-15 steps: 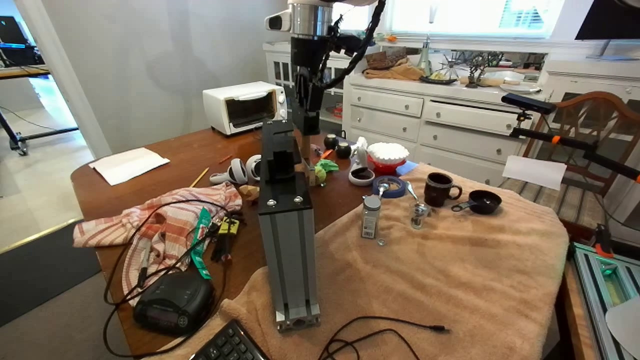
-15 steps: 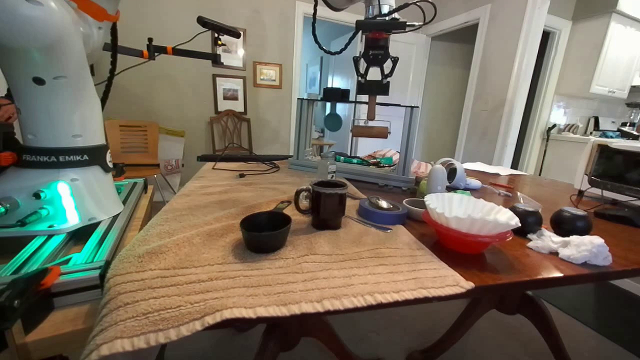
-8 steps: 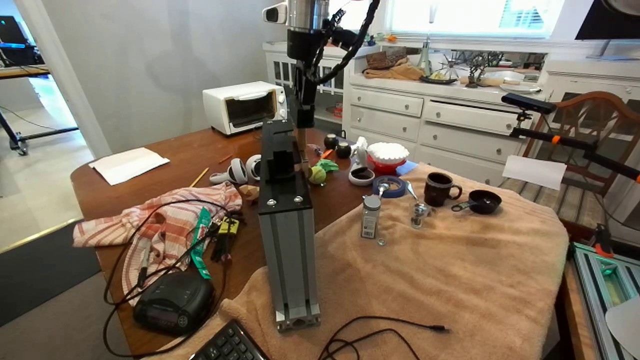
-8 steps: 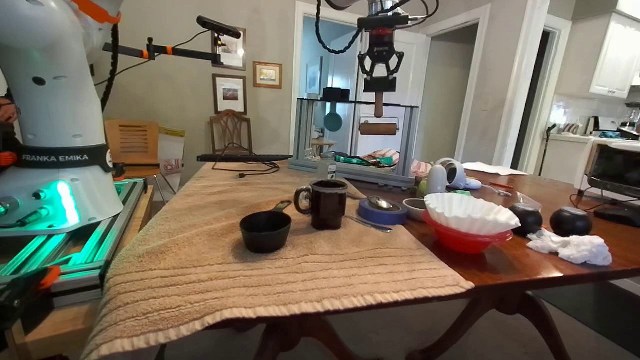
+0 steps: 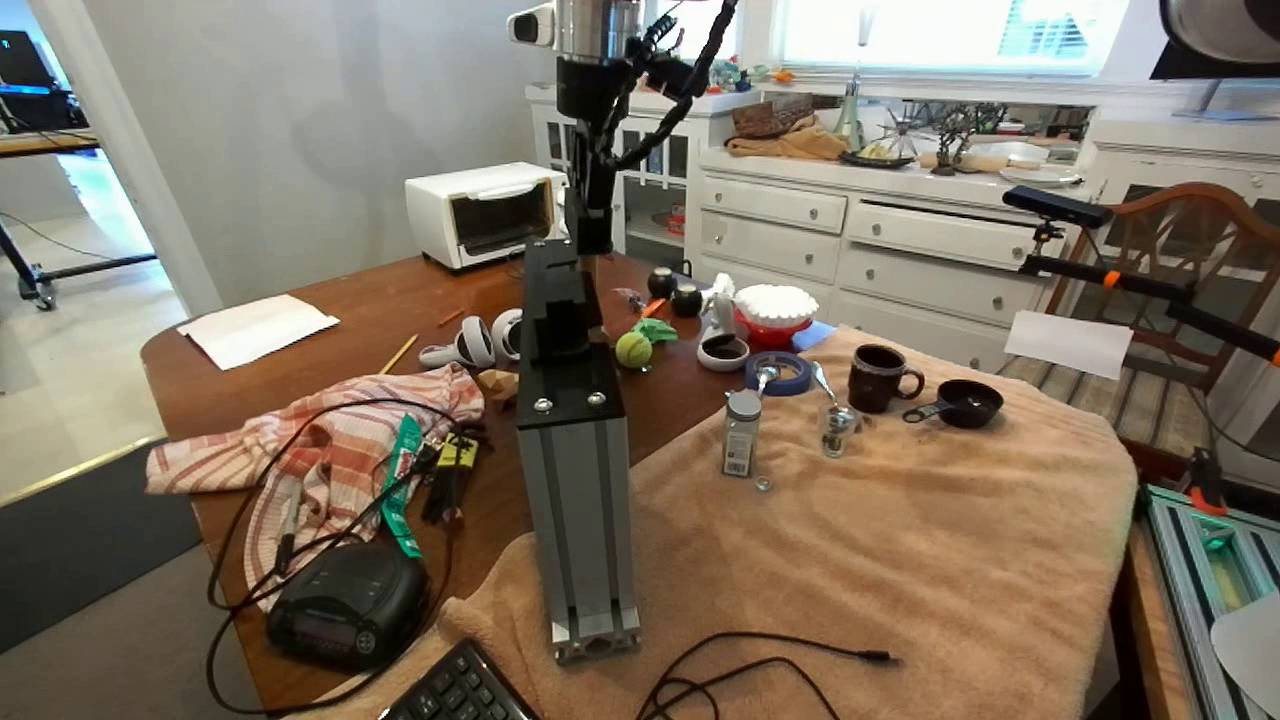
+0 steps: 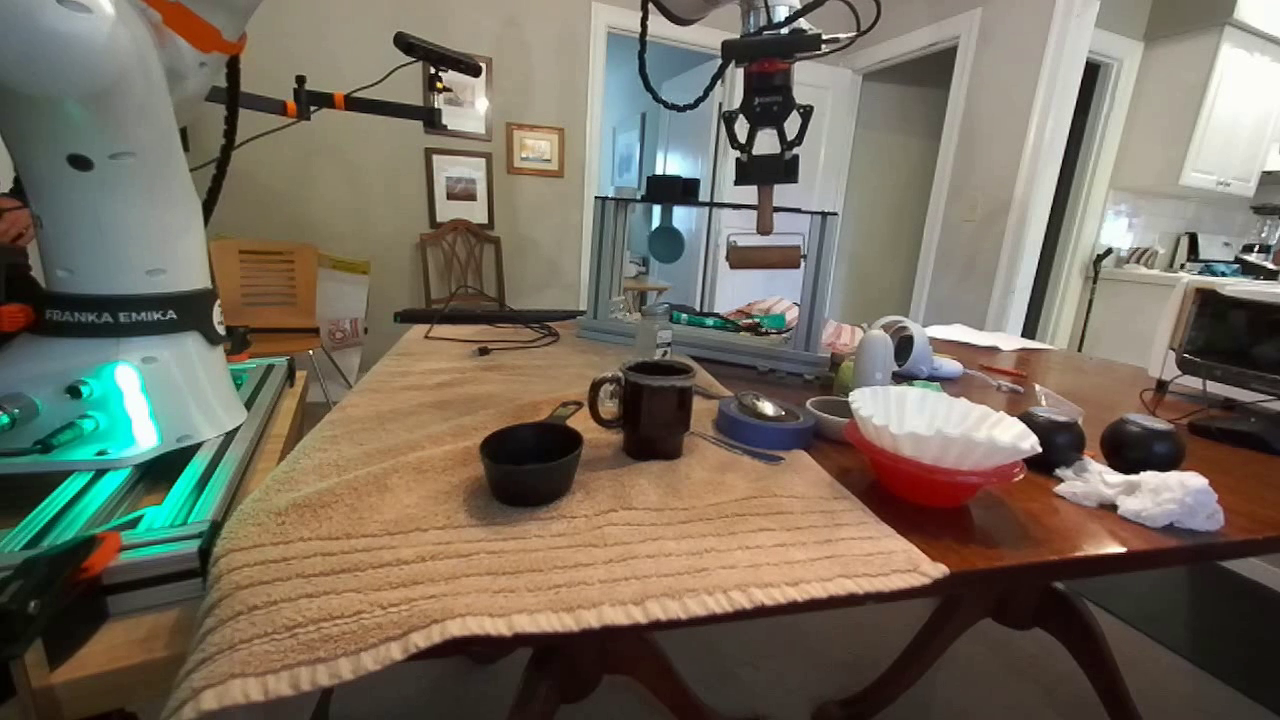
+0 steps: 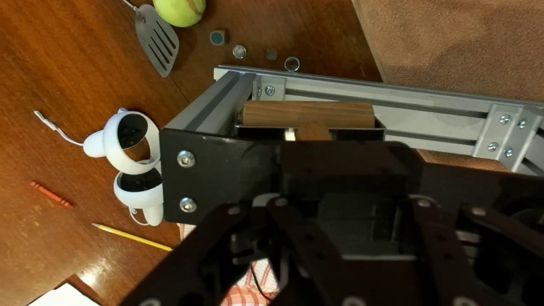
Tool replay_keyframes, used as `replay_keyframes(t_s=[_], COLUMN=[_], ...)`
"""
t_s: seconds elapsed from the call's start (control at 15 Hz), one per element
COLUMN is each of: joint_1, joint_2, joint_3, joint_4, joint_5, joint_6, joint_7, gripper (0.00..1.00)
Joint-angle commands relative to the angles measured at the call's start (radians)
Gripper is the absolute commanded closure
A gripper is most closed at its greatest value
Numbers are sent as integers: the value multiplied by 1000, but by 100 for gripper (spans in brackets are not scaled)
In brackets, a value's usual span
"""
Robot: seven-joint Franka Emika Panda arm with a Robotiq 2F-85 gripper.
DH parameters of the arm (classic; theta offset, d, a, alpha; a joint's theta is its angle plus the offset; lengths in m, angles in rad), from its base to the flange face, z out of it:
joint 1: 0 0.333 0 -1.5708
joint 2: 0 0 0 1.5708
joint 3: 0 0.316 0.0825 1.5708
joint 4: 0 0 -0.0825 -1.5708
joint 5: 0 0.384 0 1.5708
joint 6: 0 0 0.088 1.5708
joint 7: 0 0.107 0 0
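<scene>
Tool clamped on the handle of the wooden hand roller; both have shifted sideways, leaving the roller suspended just beside the aluminium-framed rack, where clearance now appears reduced.

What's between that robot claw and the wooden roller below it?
A wooden handle held in the gripper, then the thin frame carrying the roller; an exterior view shows this.

A black band lettered FRANKA EMIKA circles the white arm; above the band are an orange strap and ribbed black cable, below it a glowing green strip. Well apart from the band, the gripper is black and angular.
</scene>
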Motion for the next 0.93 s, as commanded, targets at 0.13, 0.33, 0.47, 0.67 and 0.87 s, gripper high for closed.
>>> replay_keyframes(t_s=[0.13,0.33,0.47,0.67,0.87], joint_1=[25,32,37,47,55], joint_2=[62,79,90,106,121], joint_3=[-4,-4,-4,-7,-8], joint_4=[130,163,182,210,237], joint_5=[-24,-25,-25,-30,-40], joint_6=[-81,-98,-100,-104,-116], joint_7=[1,3,4,8,6], gripper=[78,78,78,78,78])
